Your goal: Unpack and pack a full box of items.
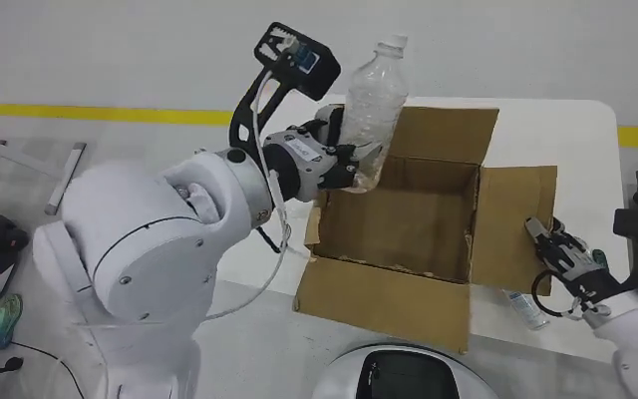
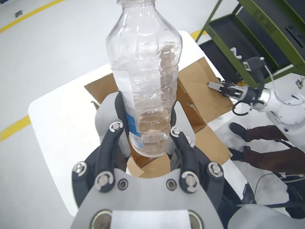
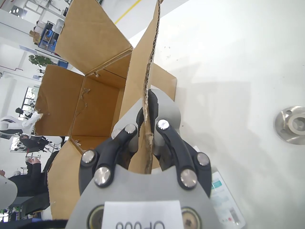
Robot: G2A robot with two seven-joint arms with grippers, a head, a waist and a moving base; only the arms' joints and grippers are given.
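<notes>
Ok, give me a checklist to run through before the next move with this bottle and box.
1. Left gripper shut on the plastic bottle's lower body: ok.
2. Bottle cap on: ok.
3. Right gripper pinching the box flap's edge: ok.
4. Cardboard box flaps open: ok.
5. Bottle centred over the opening: no; it hangs near the box's wall.
6. Small bottle on the table clear of the flap: cannot tell.

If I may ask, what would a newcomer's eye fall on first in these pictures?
The clear plastic bottle, held cap-up in the left gripper over the left edge of the open cardboard box. Next, the right gripper, clamped on the edge of the box's right-hand flap.
</notes>
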